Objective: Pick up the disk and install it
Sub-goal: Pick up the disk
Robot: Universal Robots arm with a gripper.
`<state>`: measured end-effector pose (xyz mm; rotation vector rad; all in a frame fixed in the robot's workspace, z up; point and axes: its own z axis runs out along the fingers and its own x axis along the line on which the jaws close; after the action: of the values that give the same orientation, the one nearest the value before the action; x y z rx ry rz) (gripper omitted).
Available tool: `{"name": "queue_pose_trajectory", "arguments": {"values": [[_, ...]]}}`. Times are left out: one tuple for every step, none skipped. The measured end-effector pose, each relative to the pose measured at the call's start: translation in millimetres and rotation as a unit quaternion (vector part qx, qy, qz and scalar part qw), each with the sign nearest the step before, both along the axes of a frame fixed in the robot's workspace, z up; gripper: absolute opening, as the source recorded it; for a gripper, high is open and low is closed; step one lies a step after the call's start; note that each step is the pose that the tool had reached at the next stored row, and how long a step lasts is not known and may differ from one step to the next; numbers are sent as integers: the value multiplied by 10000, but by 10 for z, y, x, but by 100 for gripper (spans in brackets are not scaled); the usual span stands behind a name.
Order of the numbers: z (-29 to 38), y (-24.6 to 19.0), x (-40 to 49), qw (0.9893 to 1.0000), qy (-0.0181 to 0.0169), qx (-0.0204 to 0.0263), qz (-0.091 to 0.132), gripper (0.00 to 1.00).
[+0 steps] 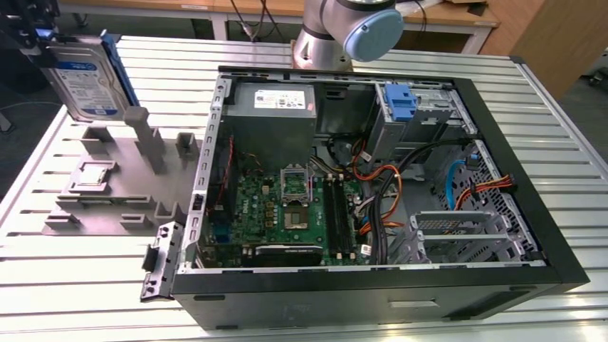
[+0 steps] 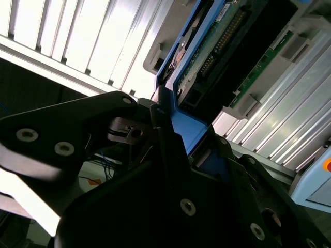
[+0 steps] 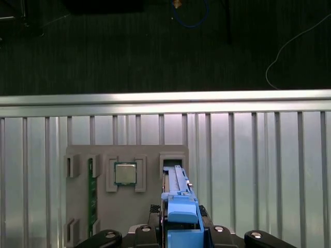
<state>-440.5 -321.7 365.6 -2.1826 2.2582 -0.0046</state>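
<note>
At the exterior view's left, well apart from the open case (image 1: 546,235), the disk (image 1: 85,75) hangs upright in the air over the grey holder (image 1: 105,206). Its white-and-blue label faces the camera and its blue bracket runs along the edge. The black hand (image 1: 38,37) grips it by the upper end, fingers closed on the bracket. The disk's lower end sits above the holder's posts and touches none of them that can be seen.

In the first wrist view the disk (image 3: 178,204) appears edge-on, a blue strip clamped in the hand (image 3: 181,232). Beyond it the holder (image 3: 150,206) lies on the ribbed surface (image 3: 258,170), with a chip (image 3: 125,173) in a square seat and a green memory stick (image 3: 92,196) in a slot beside it.

In the second wrist view the disk (image 2: 227,41) shows its green circuit board, and a black finger (image 2: 165,139) presses against the blue bracket.

Inside the case, a blue latch (image 1: 404,103) lies on top of the drive cage, across a gap from the power supply (image 1: 275,107).
</note>
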Motion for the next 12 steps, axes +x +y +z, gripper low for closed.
{"name": "queue_pose_trajectory", "arguments": {"values": [[6,0,0,10000,0,0,0,37],[11,0,0,10000,0,0,0,37],[15,0,0,10000,0,0,0,37],[20,0,0,10000,0,0,0,37],[25,0,0,10000,0,0,0,37],[30,0,0,10000,0,0,0,37],[35,0,0,10000,0,0,0,37],[40,0,0,10000,0,0,0,37],[45,0,0,10000,0,0,0,37],[52,0,0,10000,0,0,0,37],[59,0,0,10000,0,0,0,37],[65,0,0,10000,0,0,0,37]]}}
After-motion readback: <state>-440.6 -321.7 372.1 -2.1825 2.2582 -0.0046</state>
